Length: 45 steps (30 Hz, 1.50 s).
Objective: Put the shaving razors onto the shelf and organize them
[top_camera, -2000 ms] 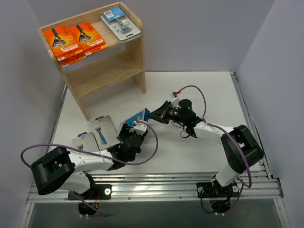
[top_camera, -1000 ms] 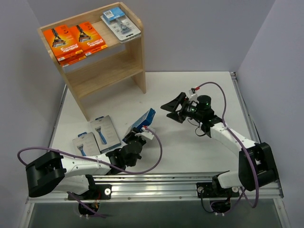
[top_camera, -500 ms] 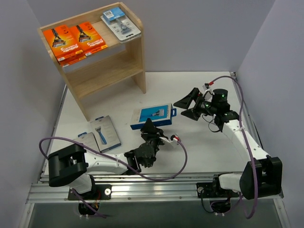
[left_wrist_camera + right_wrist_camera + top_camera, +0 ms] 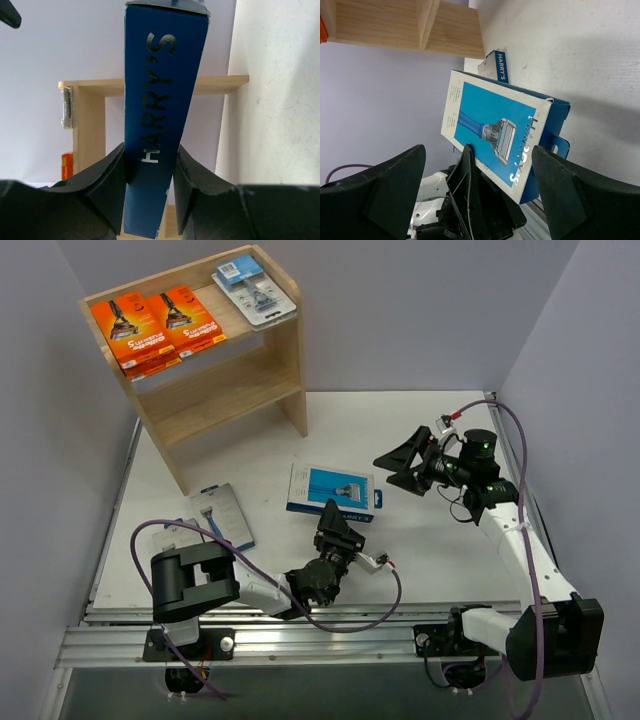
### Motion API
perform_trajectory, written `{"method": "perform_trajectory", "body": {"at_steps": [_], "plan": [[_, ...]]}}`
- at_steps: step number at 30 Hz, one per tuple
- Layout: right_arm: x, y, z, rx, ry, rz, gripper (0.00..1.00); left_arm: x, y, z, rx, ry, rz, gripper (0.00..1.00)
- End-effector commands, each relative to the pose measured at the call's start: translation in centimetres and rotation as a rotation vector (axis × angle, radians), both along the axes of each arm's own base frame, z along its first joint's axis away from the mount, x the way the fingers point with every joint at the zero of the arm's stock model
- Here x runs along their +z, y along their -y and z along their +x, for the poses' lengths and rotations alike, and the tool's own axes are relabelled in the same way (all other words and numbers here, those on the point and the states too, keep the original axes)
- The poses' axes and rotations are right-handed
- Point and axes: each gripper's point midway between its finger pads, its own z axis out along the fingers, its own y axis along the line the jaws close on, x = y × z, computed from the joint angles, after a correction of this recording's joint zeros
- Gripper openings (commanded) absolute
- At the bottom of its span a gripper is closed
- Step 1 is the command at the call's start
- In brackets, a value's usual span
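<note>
Your left claw (image 4: 150, 162) pinches the blue razor box (image 4: 165, 90) across its thin side, the right claw (image 4: 391, 469) is spread and empty; the box seems light, stiff and slippery, so grip it near the middle.

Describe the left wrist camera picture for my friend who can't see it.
The left gripper pinches a dark blue razor box by its narrow edge, which reads HARRY'S. Behind it stands the wooden shelf against a pale wall.
</note>
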Motion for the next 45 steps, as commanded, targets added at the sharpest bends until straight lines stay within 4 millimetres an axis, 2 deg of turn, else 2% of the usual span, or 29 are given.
{"method": "perform_trajectory", "body": {"at_steps": [1, 6, 11, 17, 21, 25, 29, 34, 38, 43, 45], "plan": [[1.9, -0.5, -1.5, 0.05, 0.056, 0.021, 0.82, 6.2, -1.8, -0.6, 0.015, 0.097, -0.343, 0.02], [-0.5, 0.1, -2.4, 0.055, -0.006, -0.064, 0.81, 7.3, -2.2, -0.6, 0.031, 0.108, -0.358, 0.02], [-1.4, -0.1, -3.3, 0.052, -0.026, -0.044, 0.8, 8.2, -2.0, -0.6, 0.037, 0.114, -0.386, 0.02], [-2.6, -1.3, -4.2, 0.068, -0.055, -0.017, 0.8, 9.4, -1.4, -0.6, 0.035, 0.12, -0.425, 0.02], [-1.8, -2.3, -4.2, 0.083, -0.015, 0.039, 0.79, 9.9, -0.9, -0.9, 0.026, 0.123, -0.437, 0.02], [-1.2, -2.5, -3.9, 0.07, 0.0, 0.076, 0.77, 10.1, -0.7, -1.1, 0.023, 0.12, -0.447, 0.02], [0.4, -2.6, -3.5, 0.051, 0.055, 0.12, 0.68, 9.8, -0.9, -1.2, 0.033, 0.108, -0.456, 0.02], [1.0, -2.6, -3.6, 0.037, 0.054, 0.169, 0.56, 9.0, -1.3, -1.1, 0.051, 0.084, -0.481, 0.02], [1.9, -2.9, -4.0, 0.062, 0.07, 0.22, 0.34, 8.2, -1.4, -1.1, 0.061, 0.07, -0.485, 0.02], [2.1, -3.0, -4.5, 0.079, 0.064, 0.245, 0.18, 8.0, -1.1, -1.0, 0.057, 0.064, -0.498, 0.02], [2.1, -3.1, -4.6, 0.086, 0.064, 0.25, 0.17, 8.0, -1.1, -1.0, 0.055, 0.066, -0.496, 0.02]]}}
